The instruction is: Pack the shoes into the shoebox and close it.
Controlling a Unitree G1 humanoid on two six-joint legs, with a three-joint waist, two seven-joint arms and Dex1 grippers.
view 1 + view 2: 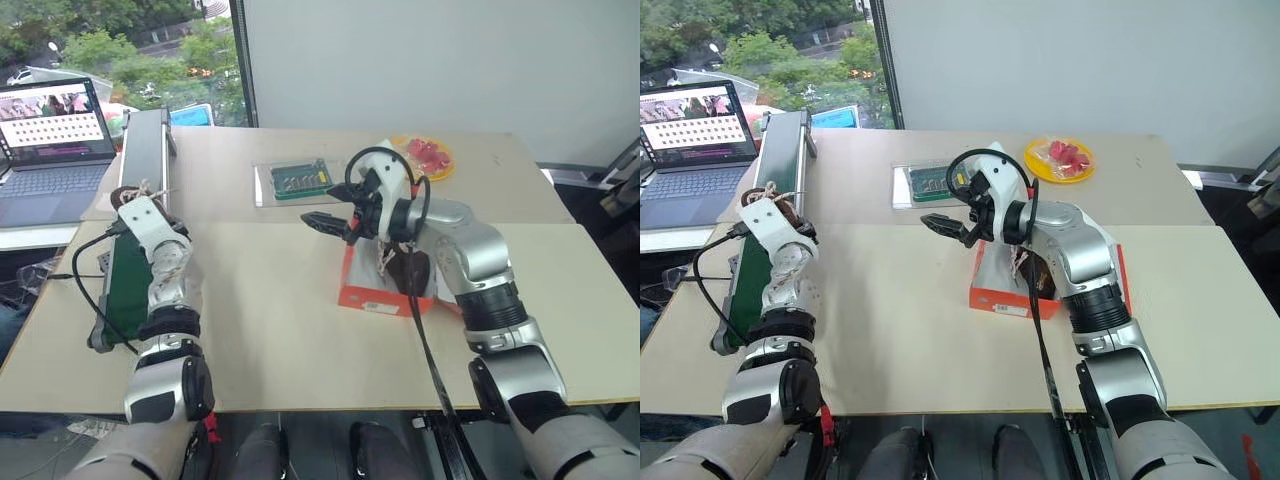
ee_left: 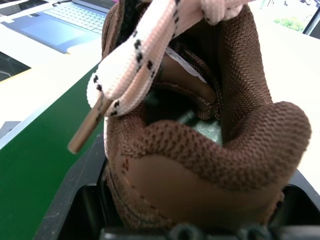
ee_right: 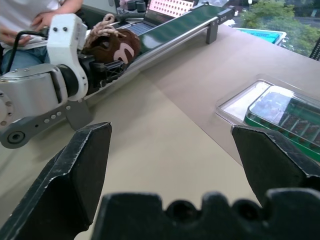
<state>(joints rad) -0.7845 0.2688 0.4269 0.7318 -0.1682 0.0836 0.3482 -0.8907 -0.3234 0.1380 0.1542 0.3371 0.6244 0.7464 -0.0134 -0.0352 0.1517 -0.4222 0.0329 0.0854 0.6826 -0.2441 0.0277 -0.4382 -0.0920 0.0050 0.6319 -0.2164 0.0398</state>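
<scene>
Closing around 1 brown shoe (image 2: pixel 200 150) on the green conveyor (image 1: pixel 125 280), the left gripper (image 3: pixel 107 70) sits far left of the shoebox (image 1: pixel 1010 290); the right gripper (image 3: pixel 180 160) hovers empty, jaws wide.

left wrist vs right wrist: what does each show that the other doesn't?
Left wrist alone: the inside of the brown shoe from close behind its heel collar, with a cream lace and its tip hanging over the opening.

Right wrist alone: the right claw open over bare table, the left claw at the shoe from outside, and the clear tray with a green board.

Both: the shoe, the green conveyor belt and the laptop.
</scene>
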